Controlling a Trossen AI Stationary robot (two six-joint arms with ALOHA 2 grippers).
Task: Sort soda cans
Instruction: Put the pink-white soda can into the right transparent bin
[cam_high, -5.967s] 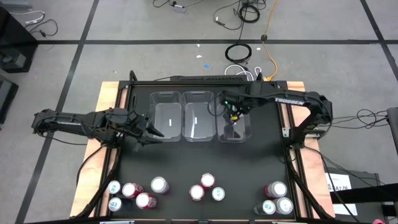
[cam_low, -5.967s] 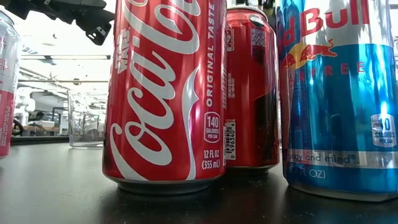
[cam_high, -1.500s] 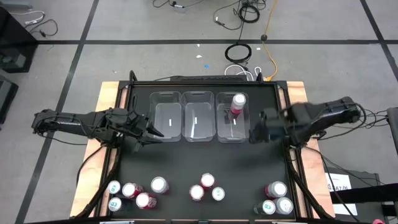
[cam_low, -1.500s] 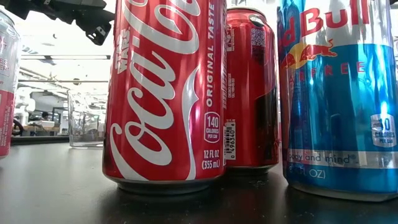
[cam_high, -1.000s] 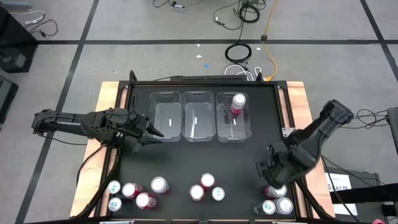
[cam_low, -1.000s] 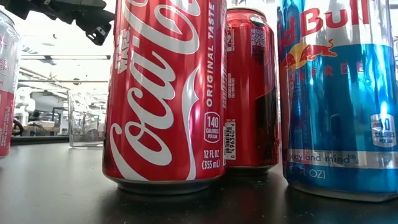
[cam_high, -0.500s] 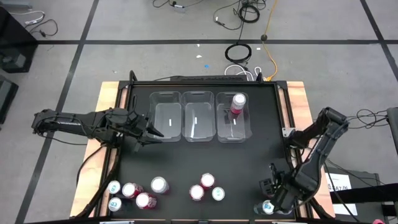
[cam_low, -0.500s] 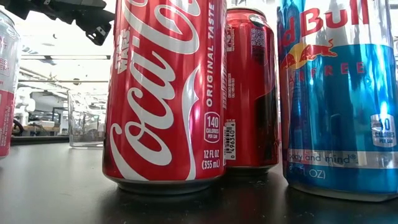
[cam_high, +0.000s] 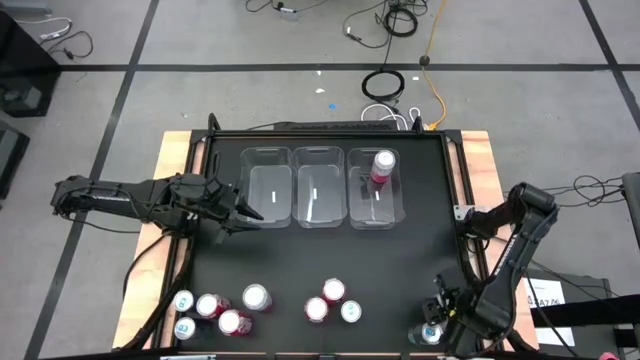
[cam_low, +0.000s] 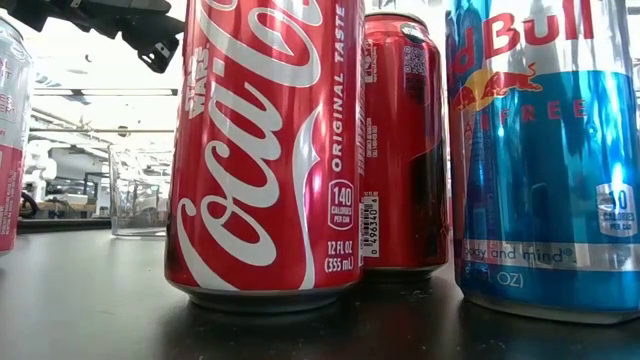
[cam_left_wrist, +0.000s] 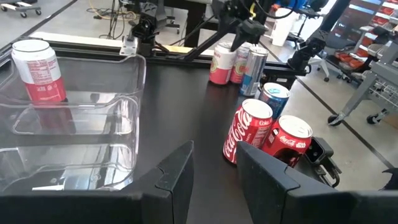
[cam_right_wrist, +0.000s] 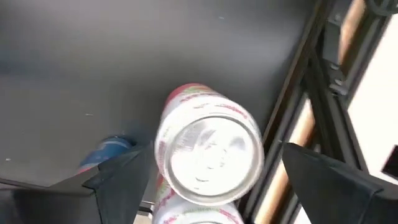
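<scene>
Pink soda can (cam_right_wrist: 208, 151): upright, long axis vertical, silver top up, bench (cam_high: 400, 260) at five o'clock, between spread fingers of right claw (cam_right_wrist: 208, 171), seemingly ungripped. Left claw (cam_left_wrist: 214, 168) parted, empty, nine o'clock.

Place: a robotics lab or workshop.
Floor: grey tiles (cam_high: 250, 40) crossed by dark tape lines, seen from above.
Cables: loose coiled leads (cam_high: 383, 84) on the floor at 12 o'clock from the counter (cam_high: 330, 255).
Rig: black counter on a wooden base with a metal frame; two dark arms mounted at 9 and 3 o'clock.
Background: rolling chairs (cam_left_wrist: 311, 50), metal stands and shelving (cam_left_wrist: 379, 25) beyond the counter.
</scene>
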